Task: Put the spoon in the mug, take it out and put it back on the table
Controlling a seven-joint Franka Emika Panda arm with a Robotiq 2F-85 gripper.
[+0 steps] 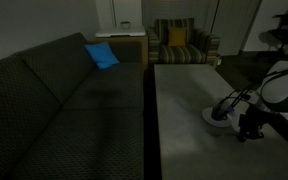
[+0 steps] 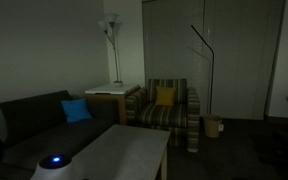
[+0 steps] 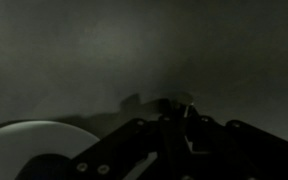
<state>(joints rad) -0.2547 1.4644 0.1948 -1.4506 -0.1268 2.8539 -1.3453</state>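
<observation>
The picture is very dim. In the first exterior view a white saucer rests on the grey table. The small dark blue mug stands on the saucer. My gripper hangs just beside the saucer, near the table's edge. In the wrist view the gripper comes in from the bottom, its jaws shut on a thin pale strip that looks like the spoon. The saucer lies at the lower left of that view, apart from the fingertips. The mug shows as a dark rounded shape there.
A dark patterned sofa with a blue cushion runs along one long side of the table. A striped armchair stands beyond its far end. A floor lamp and a side table stand in the corner.
</observation>
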